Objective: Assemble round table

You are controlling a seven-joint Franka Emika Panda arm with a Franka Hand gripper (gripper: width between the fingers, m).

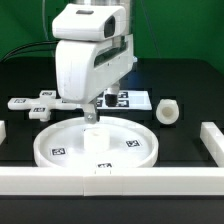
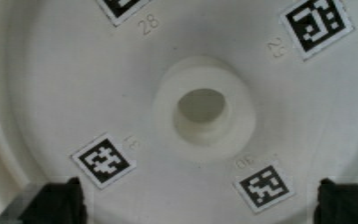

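Directly over the middle of the disc hangs the gripper, its two dark fingertips spread wide with nothing between them but the white surface below; it holds nothing. Straight beneath it sits the central hub, a smooth raised boss with a round socket hole whose axis runs vertically, in line with the tool's approach. Around the hub spreads the round tabletop disc, glossy white moulded plastic with a raised rim, lying flat on the black table and carrying small black-and-white square tags. What the next move turns on, I judge, is the central hub; the post is a short white cylinder off to the exterior view's right of the gripper, apart from the disc's rim. It lies on its side. Behind the disc lies the flat marker board. Toward the exterior view's left rests one white tagged cross-shaped piece, and straight white border rails fence the work area.
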